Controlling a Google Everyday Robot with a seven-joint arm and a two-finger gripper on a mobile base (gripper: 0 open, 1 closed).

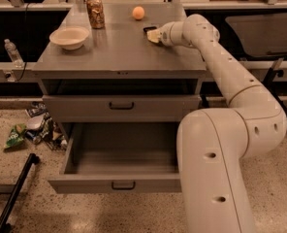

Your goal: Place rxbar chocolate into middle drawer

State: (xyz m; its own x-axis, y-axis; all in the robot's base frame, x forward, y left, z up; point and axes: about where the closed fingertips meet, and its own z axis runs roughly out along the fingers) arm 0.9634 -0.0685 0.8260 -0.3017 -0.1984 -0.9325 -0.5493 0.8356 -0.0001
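The rxbar chocolate shows as a small dark flat piece on the cabinet top, right of centre and below the orange ball. My gripper is at the bar's near side, low over the top, with the arm reaching in from the right. Most of the bar is hidden by the gripper. The middle drawer is pulled wide open below, grey, with a small dark handle on its front and nothing inside it. The like drawer front above it is shut.
A cream bowl, a brown patterned can and an orange ball stand on the cabinet top. Wrappers and litter lie on the floor at the left, beside a black bar. A bottle stands at the far left.
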